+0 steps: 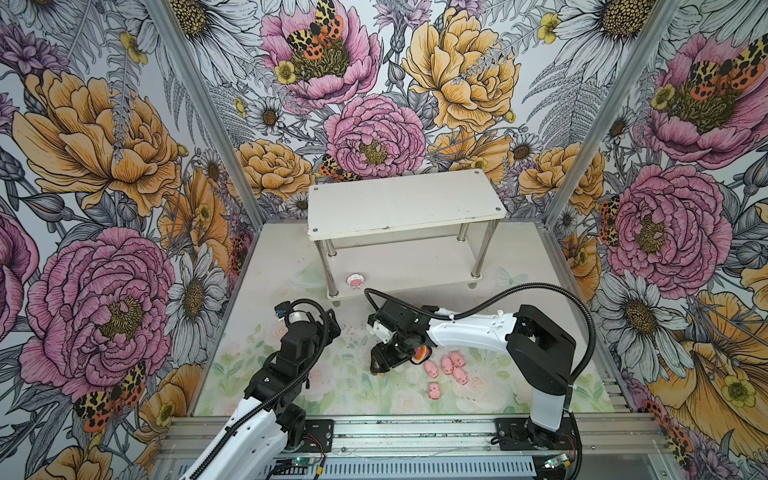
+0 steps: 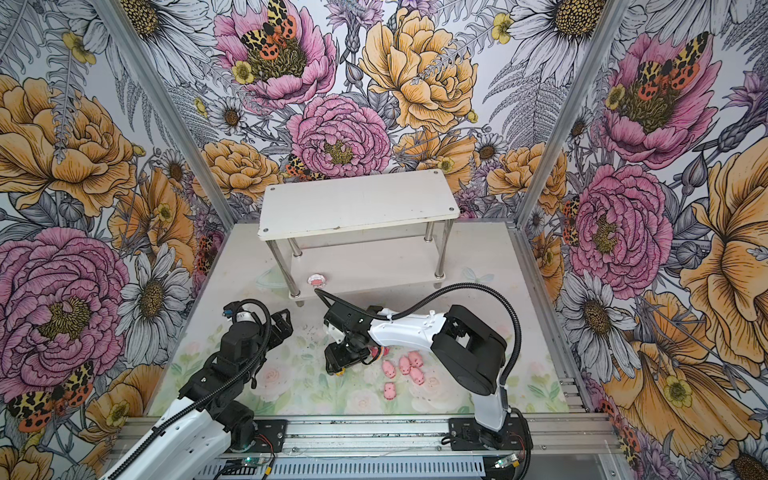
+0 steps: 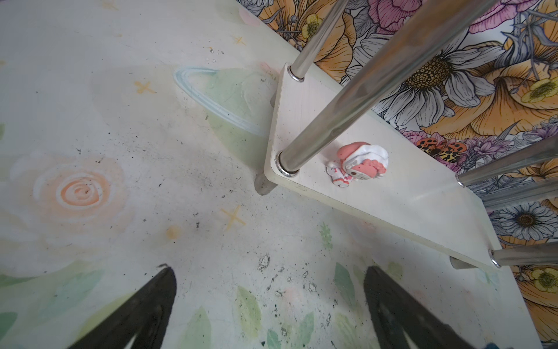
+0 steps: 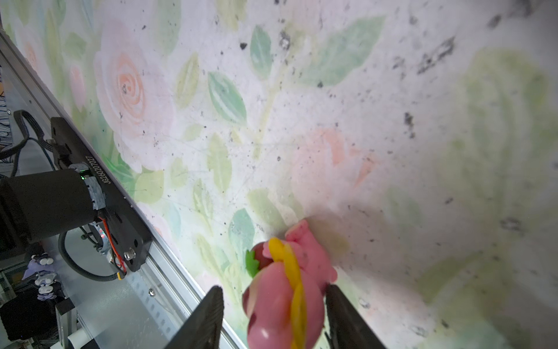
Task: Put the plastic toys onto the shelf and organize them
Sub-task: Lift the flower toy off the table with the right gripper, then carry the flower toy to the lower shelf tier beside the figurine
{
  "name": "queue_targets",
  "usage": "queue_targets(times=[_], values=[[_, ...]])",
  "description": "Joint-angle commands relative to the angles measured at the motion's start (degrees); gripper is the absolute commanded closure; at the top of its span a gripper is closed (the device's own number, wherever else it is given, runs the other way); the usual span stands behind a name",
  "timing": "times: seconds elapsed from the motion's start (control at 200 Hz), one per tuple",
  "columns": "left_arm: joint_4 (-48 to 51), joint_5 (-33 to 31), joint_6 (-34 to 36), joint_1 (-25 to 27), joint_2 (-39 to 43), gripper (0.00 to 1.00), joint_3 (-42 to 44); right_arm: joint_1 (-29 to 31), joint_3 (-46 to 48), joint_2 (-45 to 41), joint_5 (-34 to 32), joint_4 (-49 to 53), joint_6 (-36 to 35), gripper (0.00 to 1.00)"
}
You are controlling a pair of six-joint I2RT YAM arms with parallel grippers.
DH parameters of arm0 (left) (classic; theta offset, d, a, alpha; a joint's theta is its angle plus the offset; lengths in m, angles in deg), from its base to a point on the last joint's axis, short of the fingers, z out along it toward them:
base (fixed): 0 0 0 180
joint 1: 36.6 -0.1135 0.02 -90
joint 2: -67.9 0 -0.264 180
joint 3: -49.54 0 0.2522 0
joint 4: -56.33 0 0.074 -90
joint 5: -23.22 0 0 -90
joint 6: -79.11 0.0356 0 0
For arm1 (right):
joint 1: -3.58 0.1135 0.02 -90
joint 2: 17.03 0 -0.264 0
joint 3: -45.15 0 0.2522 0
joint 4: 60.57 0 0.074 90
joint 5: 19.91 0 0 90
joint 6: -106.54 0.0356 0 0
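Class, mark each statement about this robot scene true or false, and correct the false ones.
1. Five pink pigs lie on the table. True.
2. The white-hooded figure is on the table. False: it is on the lower tier of the shelf, beside a metal leg.
3. The shelf's top tier carries no toys. True.
4. The left fingers hold a pig. False: they stand wide apart with nothing between them.
5. A pink toy with a yellow band sits between the right fingers. True.
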Motion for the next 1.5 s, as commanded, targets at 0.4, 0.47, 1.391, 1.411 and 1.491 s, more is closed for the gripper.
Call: queue_targets(times=[0.4, 0.47, 1.391, 1.411, 1.491], values=[[-0.40, 1.20, 0.34, -1.36, 0.67, 0.01, 1.22, 0.32, -1.56, -0.76, -7.22, 1.30, -6.65, 0.57], [-0.27, 1.20, 0.31, -1.35, 0.67, 0.01, 1.24, 0.50, -1.50, -0.89, -7.83, 1.50, -7.42, 0.61], [1.36, 0.93, 1.18, -1.60, 0.94, 0.01, 0.27, -2.47, -12.48, -3.60, -33.05, 11.54, -59.11, 1.00], [1.45, 0.93, 1.22, -1.62, 0.97, 0.01, 0.21, -2.86, -13.16, -3.36, -33.13, 11.50, -59.97, 1.00], [1.72, 0.93, 1.43, -1.66, 0.93, 0.01, 0.02, -5.11, -15.66, -2.28, -31.96, 11.54, -62.43, 1.00]])
